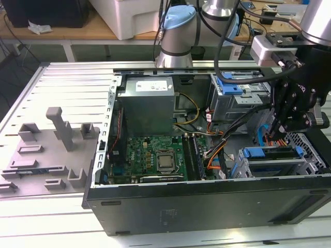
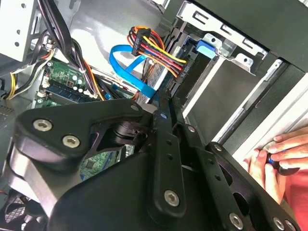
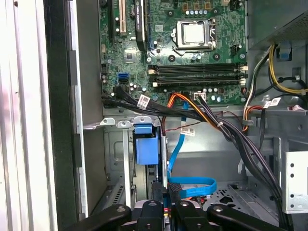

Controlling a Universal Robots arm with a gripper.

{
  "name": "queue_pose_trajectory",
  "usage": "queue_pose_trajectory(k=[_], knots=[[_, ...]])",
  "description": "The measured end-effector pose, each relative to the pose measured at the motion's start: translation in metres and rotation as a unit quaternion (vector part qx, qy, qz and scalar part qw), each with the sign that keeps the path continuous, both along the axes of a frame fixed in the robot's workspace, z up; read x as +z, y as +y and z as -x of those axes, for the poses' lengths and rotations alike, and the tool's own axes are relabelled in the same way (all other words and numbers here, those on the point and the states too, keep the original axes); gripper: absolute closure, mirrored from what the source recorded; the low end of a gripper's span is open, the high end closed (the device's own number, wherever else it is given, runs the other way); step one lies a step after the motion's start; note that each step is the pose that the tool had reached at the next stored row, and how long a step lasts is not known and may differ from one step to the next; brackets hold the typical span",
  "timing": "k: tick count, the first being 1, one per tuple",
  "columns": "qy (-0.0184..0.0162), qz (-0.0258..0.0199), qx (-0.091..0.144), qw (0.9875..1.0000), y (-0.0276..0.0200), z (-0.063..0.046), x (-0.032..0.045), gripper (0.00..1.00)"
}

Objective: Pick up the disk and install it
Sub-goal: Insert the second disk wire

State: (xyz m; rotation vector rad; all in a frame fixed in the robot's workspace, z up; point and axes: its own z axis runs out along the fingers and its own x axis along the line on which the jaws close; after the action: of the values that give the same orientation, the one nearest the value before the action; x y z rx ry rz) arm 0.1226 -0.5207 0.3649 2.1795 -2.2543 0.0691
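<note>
In the exterior view, the gripper (image 1: pixel 280 125) is seen lowered into the open computer case (image 1: pixel 207 201) at the exterior view's right, just above the drive cage (image 1: pixel 274 166). The disk (image 1: pixel 262 153) is judged to be seated edge-up in that cage, only its blue carrier bracket being seen. Nearer the exterior view's left, a grey power supply (image 1: pixel 147 101) and the motherboard (image 1: pixel 155 155) are seen well apart from the work. In the second wrist view, the jaws are seen drawn narrow, almost together, with nothing evidently pinched between them. The disk's blue bracket (image 2: pixel 208 48) is seen in the cage beyond the gripper (image 2: pixel 163 109). A bundle of coloured power wires (image 2: pixel 156 53) and a flat blue data cable (image 2: pixel 126 65) are draped close by, and a person's hands are held beside the case, around a small dark object. In the first wrist view, the disk (image 3: pixel 146 147) is seen in its slot just ahead of the gripper (image 3: pixel 166 212), with the blue cable looped beside it. The disk is judged stiff, fairly heavy and sensitive to knocks. It would best be held by its flat faces or its bracket. The cables are the likeliest thing to be snagged.
</note>
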Motion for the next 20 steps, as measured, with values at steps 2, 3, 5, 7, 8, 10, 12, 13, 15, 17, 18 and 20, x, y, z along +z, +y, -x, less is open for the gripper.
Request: queue_pose_trajectory(k=[2,3,5,7,8,10,12,13,15,17,18,20], knots=[[0.0,0.0001,0.003,1.0,-0.0002,-0.0001,-0.0001,0.84],[0.0,0.0001,0.004,1.0,-0.0007,-0.0001,-0.0001,0.84],[0.0,0.0001,0.006,1.0,-0.0014,-0.0001,-0.0003,0.84],[0.0,0.0,0.008,1.0,-0.0022,-0.0003,-0.0006,0.84],[0.0,0.0,0.009,1.0,-0.0025,-0.0004,-0.0008,0.84],[0.0,0.0,0.01,0.9999,-0.0031,-0.0006,-0.0014,0.84],[0.0,-0.0001,0.01,0.9999,-0.0036,-0.0009,-0.0019,0.84],[0.0,-0.0001,0.01,0.9999,-0.0037,-0.0011,-0.0022,0.84],[0.0,-0.0002,0.01,0.9999,-0.004,-0.0017,-0.0028,0.84],[0.0,-0.0004,0.01,0.9999,-0.0044,-0.0024,-0.0035,0.84],[0.0,-0.0005,0.01,0.9999,-0.0046,-0.0027,-0.0038,0.84],[0.0,-0.001,0.01,0.9999,-0.0057,-0.0028,-0.0053,0.84]])
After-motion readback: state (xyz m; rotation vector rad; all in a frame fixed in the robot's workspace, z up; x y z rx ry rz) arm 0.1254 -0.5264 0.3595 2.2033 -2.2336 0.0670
